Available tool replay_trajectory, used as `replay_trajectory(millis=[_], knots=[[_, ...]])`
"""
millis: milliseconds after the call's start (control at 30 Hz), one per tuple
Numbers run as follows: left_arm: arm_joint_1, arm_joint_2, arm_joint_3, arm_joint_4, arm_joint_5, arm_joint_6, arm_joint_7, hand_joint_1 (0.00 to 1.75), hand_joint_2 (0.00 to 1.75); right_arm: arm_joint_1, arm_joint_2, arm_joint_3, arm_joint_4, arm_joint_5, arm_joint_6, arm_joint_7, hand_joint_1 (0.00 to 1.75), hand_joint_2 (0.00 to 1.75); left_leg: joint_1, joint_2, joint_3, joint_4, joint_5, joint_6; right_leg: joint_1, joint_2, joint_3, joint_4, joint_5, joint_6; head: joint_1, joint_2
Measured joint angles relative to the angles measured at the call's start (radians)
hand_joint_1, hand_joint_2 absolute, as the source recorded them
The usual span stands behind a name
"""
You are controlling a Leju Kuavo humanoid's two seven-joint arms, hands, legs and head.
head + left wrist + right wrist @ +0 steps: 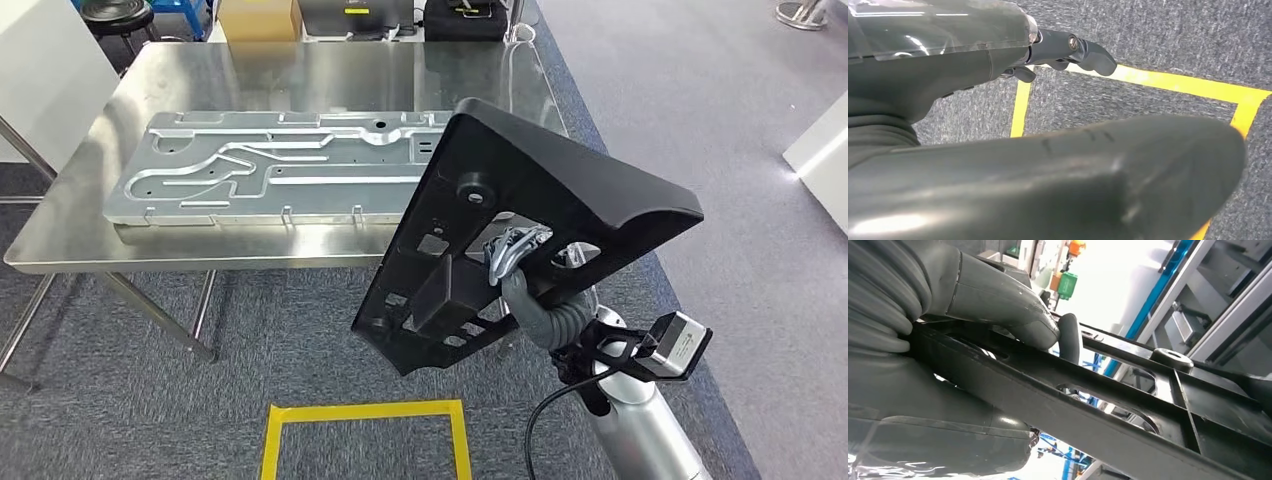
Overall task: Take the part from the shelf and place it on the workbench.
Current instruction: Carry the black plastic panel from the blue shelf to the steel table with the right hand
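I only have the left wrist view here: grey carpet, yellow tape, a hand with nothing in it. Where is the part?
Observer: The right hand holds the black part up in the air.
Operator: Is it over the workbench yet?
Observer: Its upper end overlaps the workbench near edge in the head view; its lower end hangs over carpet.
Operator: Anything on the bench already?
Observer: Yes, a long silver panel lies flat on it.
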Motion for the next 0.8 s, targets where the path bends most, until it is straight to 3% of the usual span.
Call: replay_trajectory(millis=[67,100,133,200,233,300,400,467,533,567,600,633,700,767,800], knots=[[0.001,0.0,0.0,0.0,0.0,0.0,0.0,0.0,0.0,0.002,0.0,0.0,0.0,-0.001,-0.001,0.001,1.75,1.75,-0.001,-0.001,0.009,0.0,-0.01,0.002,-0.001,0.0,-0.072,0.09,-0.026,0.006,0.0,0.0],[0.001,0.0,0.0,0.0,0.0,0.0,0.0,0.0,0.0,0.002,0.0,0.0,0.0,-0.002,-0.001,0.002,1.75,1.75,-0.002,-0.002,0.016,0.0,-0.016,0.001,-0.001,0.0,-0.085,0.087,-0.01,0.006,0.0,0.0],[0.001,0.0,0.0,0.0,0.0,0.0,0.0,0.0,0.0,0.002,0.0,0.0,0.0,-0.002,-0.001,0.002,1.75,1.75,-0.003,-0.003,0.025,0.0,-0.022,0.001,0.0,0.0,-0.077,0.045,0.028,0.003,0.0,0.0],[0.001,-0.002,0.0,0.0,0.0,0.0,0.0,0.0,0.0,0.002,0.0,0.0,-0.002,-0.002,-0.002,0.002,1.75,1.75,-0.005,-0.004,0.044,-0.001,-0.035,-0.003,0.007,-0.001,-0.031,-0.092,0.117,-0.014,0.0,0.0],[0.0,-0.004,0.0,0.0,0.0,0.0,0.0,0.0,0.0,0.001,0.0,0.0,-0.004,-0.002,-0.001,0.002,1.75,1.75,-0.005,-0.005,0.049,-0.002,-0.04,-0.006,0.012,-0.001,-0.012,-0.146,0.134,-0.024,0.0,0.0],[-0.001,-0.007,0.0,0.0,0.0,0.0,0.0,0.0,0.0,0.003,0.0,-0.001,-0.01,-0.003,0.0,0.002,1.75,1.75,-0.005,-0.004,0.053,-0.001,-0.044,-0.017,0.019,-0.001,0.001,-0.19,0.132,-0.039,0.0,0.0],[0.0,-0.007,0.0,0.0,0.003,0.0,0.0,0.0,0.0,0.011,-0.003,-0.002,-0.016,-0.004,0.002,0.0,1.75,1.75,-0.006,-0.001,0.058,0.027,-0.049,-0.034,0.013,0.0,0.03,-0.212,0.142,-0.056,0.0,0.0],[-0.001,-0.008,0.0,0.0,0.006,0.0,-0.001,0.0,0.0,0.012,-0.004,-0.002,-0.018,-0.005,0.003,-0.001,1.75,1.75,-0.003,0.0,0.021,0.107,-0.093,-0.042,0.008,-0.003,0.051,-0.218,0.139,-0.061,0.0,0.0],[-0.001,-0.008,0.0,0.0,0.008,0.0,-0.001,0.0,0.0,0.014,-0.004,-0.002,-0.021,-0.005,0.004,-0.005,1.75,1.75,0.002,0.0,-0.056,0.232,-0.146,-0.051,0.007,-0.003,0.06,-0.217,0.13,-0.062,0.0,0.0],[0.0,-0.008,0.0,0.0,0.008,0.0,-0.001,0.0,0.0,0.018,-0.004,-0.003,-0.024,-0.005,0.004,-0.008,1.75,1.75,0.004,0.0,-0.087,0.27,-0.157,-0.055,0.006,-0.002,0.064,-0.217,0.125,-0.06,0.0,0.0],[0.002,-0.008,0.0,0.0,0.008,0.0,-0.001,0.0,0.0,0.022,-0.004,-0.003,-0.027,-0.004,0.004,-0.013,1.75,1.75,0.007,0.001,-0.106,0.279,-0.15,-0.059,0.004,0.0,0.07,-0.216,0.119,-0.057,0.0,0.0],[0.004,-0.008,0.0,0.0,0.008,0.001,-0.001,0.0,0.0,0.027,-0.005,-0.003,-0.033,-0.003,0.004,-0.019,1.75,1.75,0.01,0.001,-0.106,0.249,-0.12,-0.062,0.002,0.0,0.079,-0.215,0.111,-0.054,0.0,0.0],[0.006,-0.008,0.0,0.0,0.008,0.001,-0.001,0.0,0.0,0.032,-0.005,-0.004,-0.047,-0.002,0.004,-0.031,1.75,1.75,0.016,0.003,-0.067,0.116,-0.026,-0.068,-0.003,0.0,0.1,-0.212,0.093,-0.044,0.0,0.0],[0.006,-0.008,0.0,0.0,0.006,0.001,-0.002,0.0,0.0,0.028,-0.005,-0.006,-0.059,-0.006,0.004,-0.032,1.75,1.75,0.015,0.006,-0.035,0.025,0.009,-0.062,-0.003,0.001,0.111,-0.207,0.076,-0.03,0.0,0.0],[0.006,-0.008,0.0,0.0,0.004,0.001,-0.002,0.0,0.0,0.021,-0.005,-0.008,-0.063,-0.012,0.004,-0.028,1.75,1.75,0.014,0.006,-0.031,0.013,0.007,-0.054,-0.002,0.001,0.113,-0.203,0.072,-0.022,0.0,0.0]])
